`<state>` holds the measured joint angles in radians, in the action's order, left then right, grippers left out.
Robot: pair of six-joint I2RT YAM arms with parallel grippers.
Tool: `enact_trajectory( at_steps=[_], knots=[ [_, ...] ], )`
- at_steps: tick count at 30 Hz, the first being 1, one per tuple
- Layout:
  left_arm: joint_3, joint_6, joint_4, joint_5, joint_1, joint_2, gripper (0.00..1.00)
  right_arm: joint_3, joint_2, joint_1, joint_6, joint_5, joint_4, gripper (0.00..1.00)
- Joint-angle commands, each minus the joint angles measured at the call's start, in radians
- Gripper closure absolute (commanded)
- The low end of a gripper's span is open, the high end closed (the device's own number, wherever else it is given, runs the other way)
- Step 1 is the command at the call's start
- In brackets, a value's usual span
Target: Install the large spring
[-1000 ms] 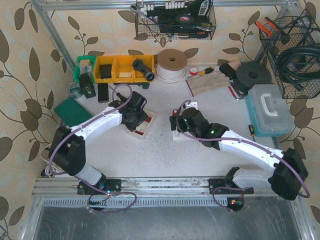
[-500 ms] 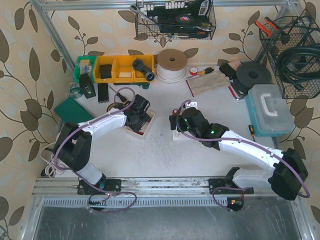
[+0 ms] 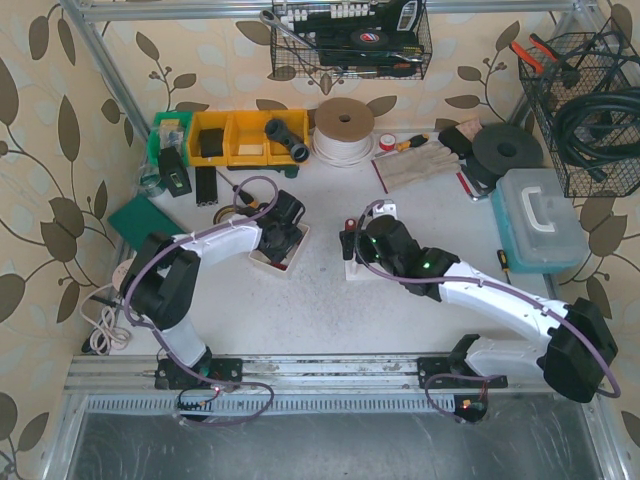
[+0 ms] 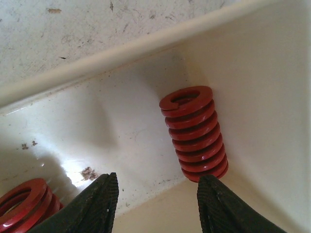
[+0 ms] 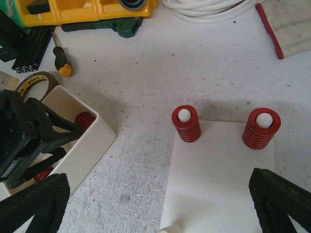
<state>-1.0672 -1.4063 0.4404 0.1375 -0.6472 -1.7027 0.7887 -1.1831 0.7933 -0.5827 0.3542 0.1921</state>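
A red spring [image 4: 194, 133] stands in the corner of a cream tray [image 4: 252, 73]. A second red spring [image 4: 24, 204] lies at the lower left of the tray. My left gripper [image 4: 158, 208] is open and empty inside the tray, and the upright spring is just ahead of its right fingertip [image 4: 218, 204]. In the top view the left gripper [image 3: 280, 235] is over the tray [image 3: 290, 262]. My right gripper [image 5: 158, 208] is open and empty above a white base plate [image 5: 218, 174]. Two red springs [image 5: 186, 124] [image 5: 262, 128] sit on white pegs on that plate.
Yellow bins [image 3: 240, 135], a white cable coil [image 3: 345, 130] and a cloth [image 3: 420, 165] lie at the back. A tape roll [image 5: 34, 82] and a screwdriver [image 5: 62, 63] are behind the tray. A blue toolbox [image 3: 540, 220] stands at the right, a green pad [image 3: 145, 222] at the left.
My left arm has folded in and its gripper has shifted a little right, further over the tray. My right arm has not moved.
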Motion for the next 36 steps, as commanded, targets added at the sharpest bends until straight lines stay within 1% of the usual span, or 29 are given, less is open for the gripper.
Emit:
enact_trajectory(
  at_steps=[1,11,16,27,31,36],
  knots=[
    [-0.025,-0.026,-0.001,0.04,0.012,-0.001,0.5,-0.025,0.023,-0.008,0.006,-0.009,-0.021,0.01],
    [-0.058,-0.023,-0.005,0.059,0.022,-0.025,0.51,-0.031,0.027,-0.018,0.003,-0.019,-0.029,0.01],
    [-0.089,-0.025,0.028,0.065,0.024,-0.051,0.51,-0.032,0.027,-0.022,0.003,-0.023,-0.032,0.01],
    [-0.082,-0.033,0.037,0.068,0.03,-0.079,0.54,-0.044,0.034,-0.032,0.0,-0.029,-0.045,0.01],
    [-0.079,-0.028,0.044,0.058,0.029,-0.085,0.59,-0.045,0.033,-0.037,-0.002,-0.032,-0.049,0.01],
    [-0.062,-0.035,0.047,0.054,0.026,-0.063,0.74,-0.048,0.034,-0.041,-0.005,-0.039,-0.051,0.02]
  ],
)
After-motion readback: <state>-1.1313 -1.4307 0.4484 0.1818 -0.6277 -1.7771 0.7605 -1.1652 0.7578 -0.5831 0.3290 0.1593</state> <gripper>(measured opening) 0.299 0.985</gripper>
